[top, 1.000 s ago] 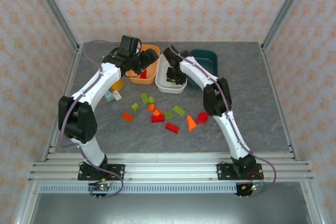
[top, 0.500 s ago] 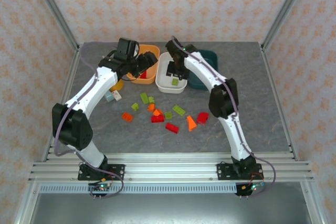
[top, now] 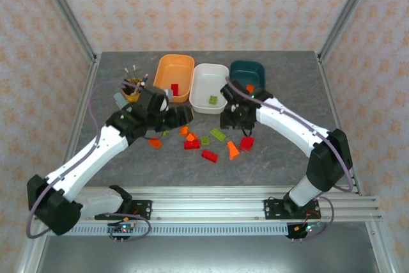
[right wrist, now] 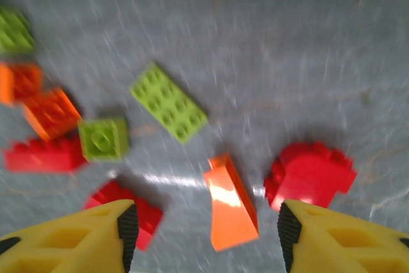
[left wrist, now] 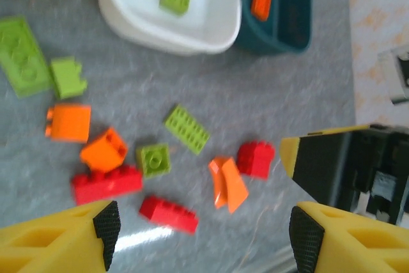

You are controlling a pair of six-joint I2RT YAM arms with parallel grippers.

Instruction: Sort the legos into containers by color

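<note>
Both claws spread and empty above the loose bricks, three tubs behind.

At the far left a yellow cup of brushes [top: 132, 86] stands on the grey table [top: 294, 94]. The left gripper [left wrist: 204, 228] hangs over the left part of the loose legos [top: 192, 144], its fingers wide apart with nothing between them. Behind, the orange tub [top: 182, 62] holds a red brick [top: 174, 89]. Just beside it the white tub [top: 208, 75] holds one lime green brick [top: 212, 99], and the dark teal tub [top: 246, 65] holds an orange brick [top: 250, 88]. The right gripper [right wrist: 208, 222] hovers with its fingers also parted and empty, over an orange wedge [right wrist: 230, 206] beside a red arched brick [right wrist: 310, 177].
</note>
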